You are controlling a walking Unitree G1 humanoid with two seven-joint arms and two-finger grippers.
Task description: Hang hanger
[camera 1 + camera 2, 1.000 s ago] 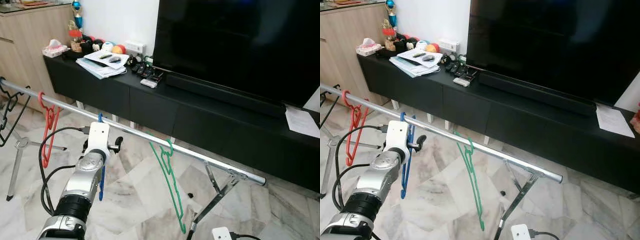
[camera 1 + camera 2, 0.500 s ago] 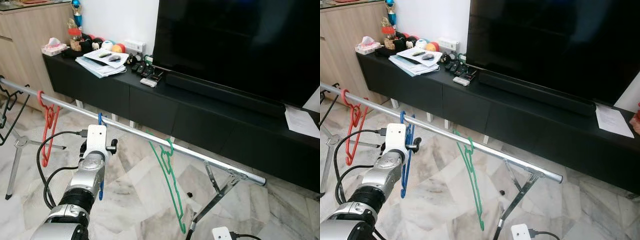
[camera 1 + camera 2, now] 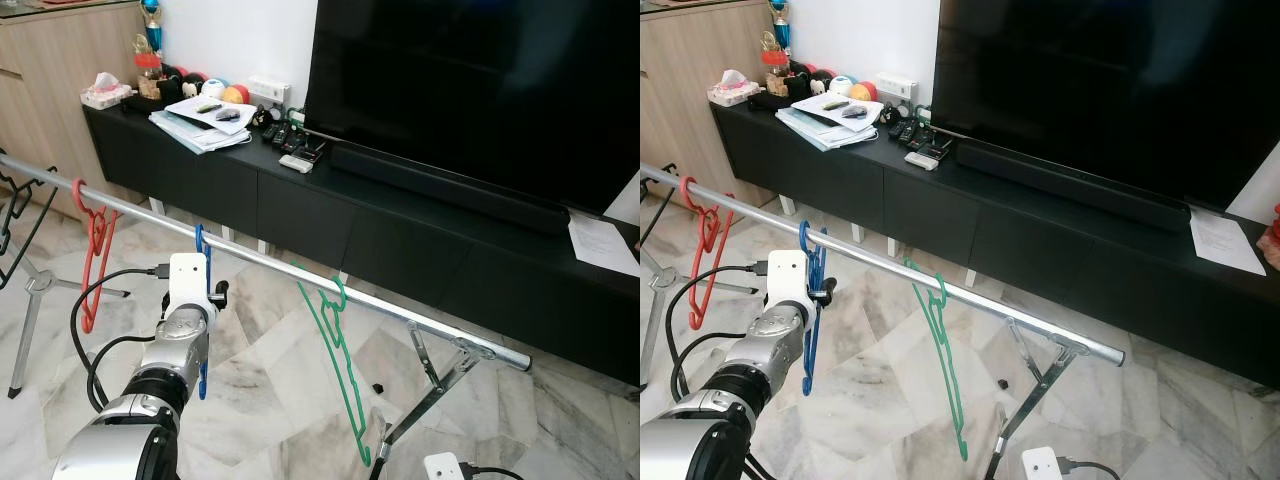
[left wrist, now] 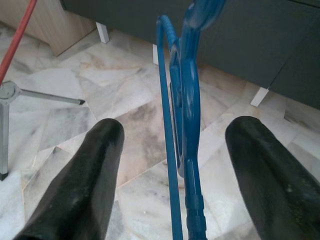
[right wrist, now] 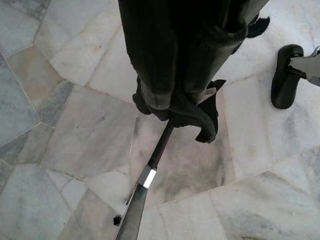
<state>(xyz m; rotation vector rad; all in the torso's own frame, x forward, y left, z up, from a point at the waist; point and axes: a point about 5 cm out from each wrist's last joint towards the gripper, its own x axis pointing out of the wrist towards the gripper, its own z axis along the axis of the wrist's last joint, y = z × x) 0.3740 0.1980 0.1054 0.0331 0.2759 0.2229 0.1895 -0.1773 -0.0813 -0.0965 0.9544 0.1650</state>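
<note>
Looking along my left gripper point(image 4: 172, 165), I see both black fingers point(image 4: 90, 175) spread wide with the blue hanger point(image 4: 182, 125) between them, touching neither, so it grips nothing. That blue hanger hooks over the silver rail point(image 3: 260, 262), between the red hanger point(image 3: 95, 255) on the left and the green hanger point(image 3: 340, 370) on the right. My right gripper point(image 5: 175, 95) hangs over the marble floor point(image 5: 75, 140), fingers pressed together, holding nothing. Beyond the rail stands the black TV cabinet point(image 3: 400, 250)

Marble tile floor point(image 3: 270, 390), long black TV console point(image 3: 400, 250), large dark television point(image 3: 480, 90), wooden cabinet point(image 3: 50, 90), white wall point(image 3: 240, 40)
</note>
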